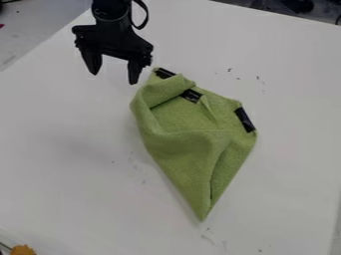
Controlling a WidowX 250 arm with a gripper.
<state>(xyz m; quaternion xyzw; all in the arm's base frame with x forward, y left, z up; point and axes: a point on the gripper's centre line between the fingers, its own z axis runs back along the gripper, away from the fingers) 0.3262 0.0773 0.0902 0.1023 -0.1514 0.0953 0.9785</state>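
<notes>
The black gripper (113, 77) hangs at the upper left of the camera view, its two fingers apart and nothing between them. Just right of and below it, a green cloth (186, 144) lies crumpled and partly folded on the white table (73, 184). The cloth narrows to a point toward the bottom of the view. Along its upper edge are black patches, one at the top corner, one near the middle and one at the right. The gripper's right finger is close to the cloth's upper left part; whether it is above it or beside it I cannot tell.
An orange object (23, 250) is at the bottom left corner. Small dark marks dot the table above and below the cloth. The table's far edge runs across the upper right, with dark items (299, 6) beyond it. A grey surface (33, 25) lies past the left edge.
</notes>
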